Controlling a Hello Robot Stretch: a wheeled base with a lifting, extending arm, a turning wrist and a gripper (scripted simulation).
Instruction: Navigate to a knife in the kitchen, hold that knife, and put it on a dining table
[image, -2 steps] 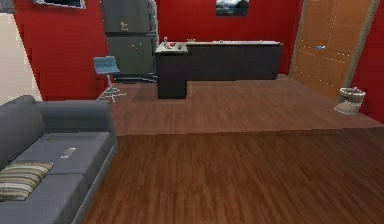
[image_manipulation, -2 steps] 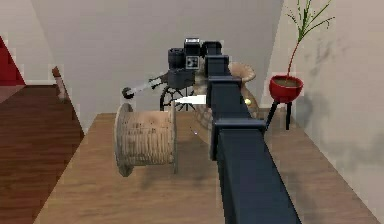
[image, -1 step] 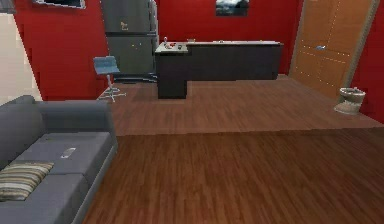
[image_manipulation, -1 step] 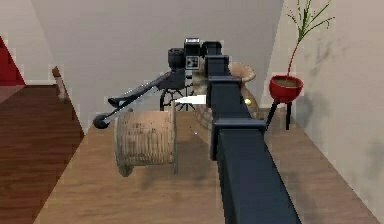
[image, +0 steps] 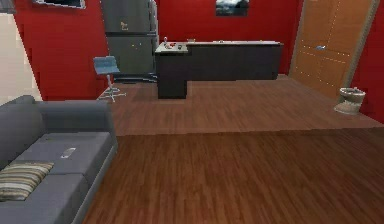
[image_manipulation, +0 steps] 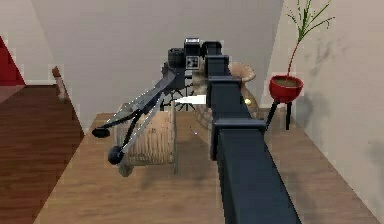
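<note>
**A:** Where is the knife for us right now?

**B:** We cannot name one for certain. A pale pointed sliver (image_manipulation: 192, 100) shows beside the arm (image_manipulation: 240, 150), near its far end and above the wooden tabletop (image_manipulation: 80, 190). It may be the knife. In the forward view the kitchen counter (image: 215, 60) sits at 12 o'clock, well apart from us, and the small things on it are too tiny to name.

**A:** And the gripper (image_manipulation: 107, 143)?

**B:** It sits at 9 o'clock in the arm side view, its fingers slanting down toward 7 o'clock. A wicker thing (image_manipulation: 155, 140) stands right behind them, so we cannot tell whether it holds anything.

**A:** How do we do this step well?

**B:** With the arm stretched out over a table, we judge this to be the placing step. We should lower gently and keep off the wicker thing. We should also stay clear of the potted plant (image_manipulation: 287, 85) at 2 o'clock, and set the knife down only on bare wood.
</note>
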